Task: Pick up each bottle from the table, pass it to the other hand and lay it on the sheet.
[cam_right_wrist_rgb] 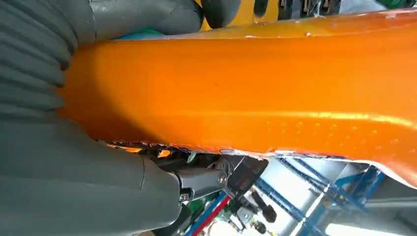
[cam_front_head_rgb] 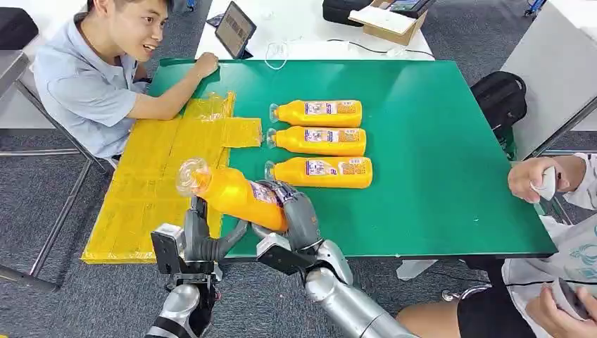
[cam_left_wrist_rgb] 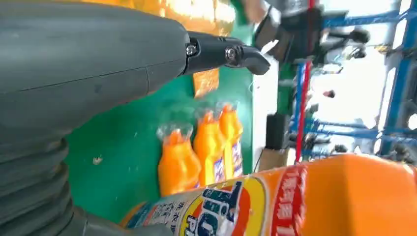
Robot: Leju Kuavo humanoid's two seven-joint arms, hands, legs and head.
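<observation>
One bottle (cam_front_head_rgb: 236, 195), gripped by right hand (cam_front_head_rgb: 292, 211)

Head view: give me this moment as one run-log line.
right hand grips held bottle | left hand under it, grasp unclear | three bottles lie on green table | yellow sheet holds no bottle

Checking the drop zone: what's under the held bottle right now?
Under the held bottle: yellow sheet beneath its cap end, green table edge beneath its base. Right hand grips the base; the left hand covers the near edge.
</observation>
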